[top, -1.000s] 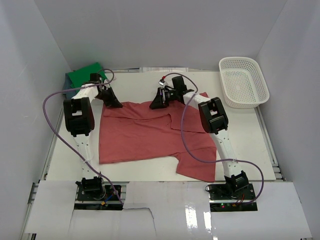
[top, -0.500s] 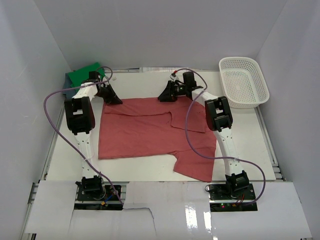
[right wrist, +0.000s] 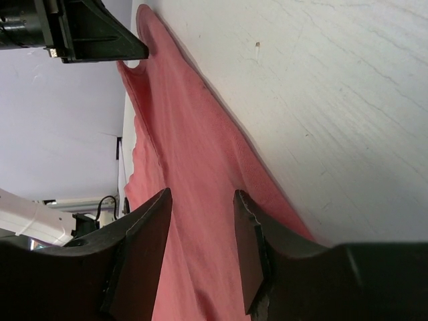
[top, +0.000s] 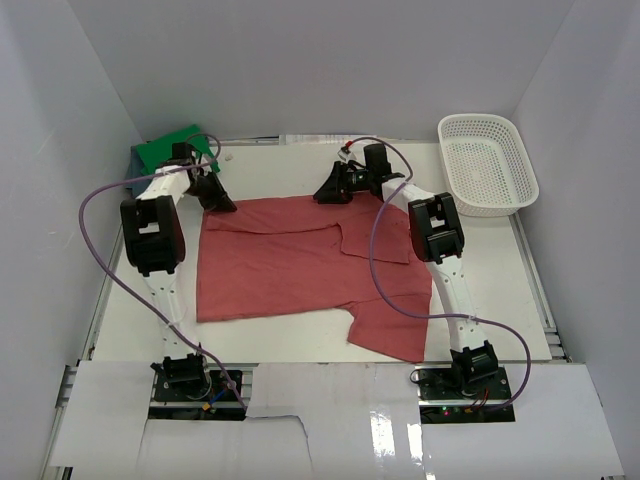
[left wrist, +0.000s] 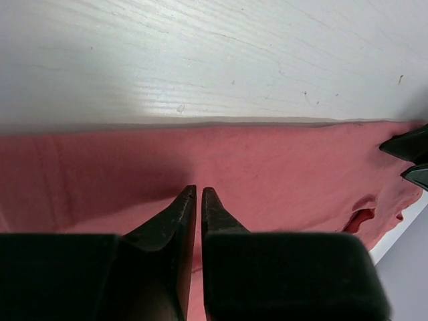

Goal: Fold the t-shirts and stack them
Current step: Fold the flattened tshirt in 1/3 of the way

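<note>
Top external view: the brick-red t-shirt [top: 290,265] lies partly folded in the middle of the table [top: 490,280], with one sleeve reaching toward the near right. A green t-shirt [top: 162,150] sits folded at the far left corner. The left pincer [top: 222,203] is low over the red shirt's far left corner, its fingers a narrow slit apart with nothing between them. The right pincer [top: 325,195] is at the shirt's far edge, moderately wide and empty. A white basket [top: 528,172] stands at the far right.
</note>
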{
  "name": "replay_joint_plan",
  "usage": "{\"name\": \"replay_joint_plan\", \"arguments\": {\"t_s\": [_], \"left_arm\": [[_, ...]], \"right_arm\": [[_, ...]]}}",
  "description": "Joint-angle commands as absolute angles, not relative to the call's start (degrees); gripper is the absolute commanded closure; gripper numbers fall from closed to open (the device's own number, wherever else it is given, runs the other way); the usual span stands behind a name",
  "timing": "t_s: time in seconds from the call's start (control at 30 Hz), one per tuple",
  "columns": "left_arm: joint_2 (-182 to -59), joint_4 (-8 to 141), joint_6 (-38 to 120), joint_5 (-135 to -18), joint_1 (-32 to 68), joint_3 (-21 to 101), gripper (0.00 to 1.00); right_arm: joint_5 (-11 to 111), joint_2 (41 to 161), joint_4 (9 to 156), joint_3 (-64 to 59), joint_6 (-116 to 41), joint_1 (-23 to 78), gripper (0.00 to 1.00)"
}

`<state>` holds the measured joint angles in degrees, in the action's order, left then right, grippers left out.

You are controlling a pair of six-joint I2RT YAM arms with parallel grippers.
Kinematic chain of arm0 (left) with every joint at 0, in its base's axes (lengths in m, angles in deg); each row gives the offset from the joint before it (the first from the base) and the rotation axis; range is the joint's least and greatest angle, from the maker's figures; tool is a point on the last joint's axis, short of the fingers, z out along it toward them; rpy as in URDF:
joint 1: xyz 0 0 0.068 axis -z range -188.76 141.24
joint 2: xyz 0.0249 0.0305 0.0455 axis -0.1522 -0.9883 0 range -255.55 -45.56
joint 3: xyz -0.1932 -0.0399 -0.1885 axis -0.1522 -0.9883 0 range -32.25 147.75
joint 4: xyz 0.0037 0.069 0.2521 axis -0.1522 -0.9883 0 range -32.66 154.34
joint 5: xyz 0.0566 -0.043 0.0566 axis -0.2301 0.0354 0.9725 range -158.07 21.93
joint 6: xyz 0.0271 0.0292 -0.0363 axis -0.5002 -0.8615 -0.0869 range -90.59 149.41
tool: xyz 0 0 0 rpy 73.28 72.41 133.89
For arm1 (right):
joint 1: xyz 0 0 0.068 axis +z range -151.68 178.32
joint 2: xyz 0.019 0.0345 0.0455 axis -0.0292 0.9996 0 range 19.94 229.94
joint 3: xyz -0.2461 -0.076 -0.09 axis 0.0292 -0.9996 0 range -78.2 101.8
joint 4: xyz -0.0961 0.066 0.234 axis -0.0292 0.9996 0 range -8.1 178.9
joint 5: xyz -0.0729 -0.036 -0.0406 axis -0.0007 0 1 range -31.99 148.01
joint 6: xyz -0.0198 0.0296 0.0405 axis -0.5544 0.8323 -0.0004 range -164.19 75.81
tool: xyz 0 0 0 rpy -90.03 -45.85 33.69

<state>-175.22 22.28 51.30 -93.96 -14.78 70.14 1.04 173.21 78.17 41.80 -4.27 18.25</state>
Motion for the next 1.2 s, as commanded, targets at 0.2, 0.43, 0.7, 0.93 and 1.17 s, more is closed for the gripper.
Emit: {"name": "replay_joint_plan", "arguments": {"t_s": [0.2,0.43,0.7,0.93,1.17], "left_arm": [[-163.95,22.24,50.07,-91.19,-15.26,67.15,0.72],[-165.52,20.75,49.54,-86.45,-15.26,66.98,0.72],[-165.35,19.52,48.93,-80.38,-15.26,64.70,0.73],[-162.54,19.52,49.19,-79.32,-15.09,58.90,0.76],[-153.84,21.72,49.72,-77.30,-14.30,50.90,0.77]], "right_arm": [[0.53,172.34,75.66,39.48,-4.73,18.01,0.51],[0.17,170.94,74.96,37.73,-4.90,18.01,0.51],[-0.27,170.23,75.04,36.67,-5.25,18.01,0.50],[-0.44,169.44,74.69,35.71,-5.26,18.01,0.50],[-0.70,169.00,73.99,33.86,-5.52,18.01,0.50]]}}
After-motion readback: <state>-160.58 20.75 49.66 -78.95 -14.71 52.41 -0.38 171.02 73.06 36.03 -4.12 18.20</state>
